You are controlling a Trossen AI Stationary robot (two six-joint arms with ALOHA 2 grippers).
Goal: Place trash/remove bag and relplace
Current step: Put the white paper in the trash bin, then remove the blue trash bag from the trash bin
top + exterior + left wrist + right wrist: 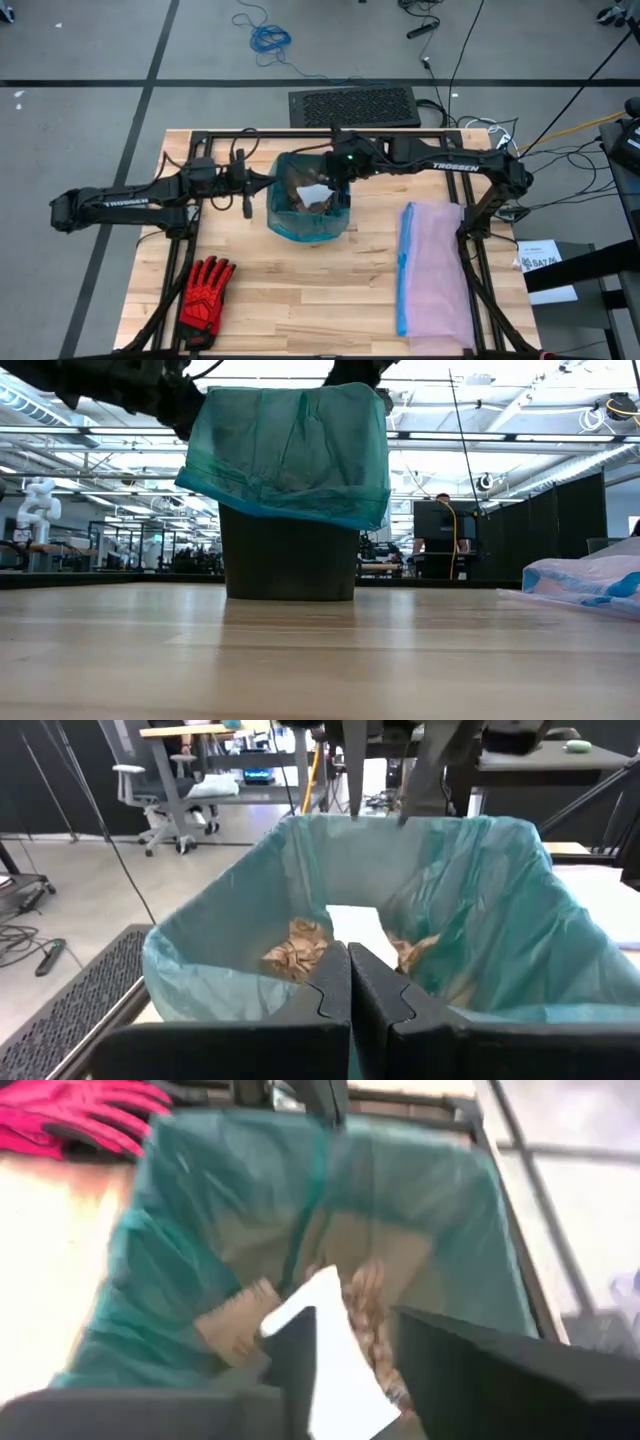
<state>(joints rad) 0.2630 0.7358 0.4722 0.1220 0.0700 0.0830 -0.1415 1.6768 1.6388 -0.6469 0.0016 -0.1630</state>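
Observation:
A dark bin (288, 555) stands mid-table, lined with the teal bag (300, 225), whose top is folded out over the rim (290, 455). Inside lie tan paper lumps of trash (295, 952) with a white scrap (355, 928) resting on top of them. My right gripper (370, 1370) hangs open over the bin's mouth (338, 185), fingers slanting down, the white scrap below them. My left gripper (350, 990) is shut and points level at the bag's left rim (272, 185) from the table's left. My left gripper's shut fingertips stand right at the bag's left rim (250, 995), coming level from the table's left. Its own fingers hide that spot, so I cannot tell whether they touch the plastic.
A red-and-black glove (207, 298) lies near the front left. A pale lilac bag with a blue rim (435, 265) lies along the right side. A black mat (355, 105) sits past the far edge. Black frame rails (250, 132) border the tabletop.

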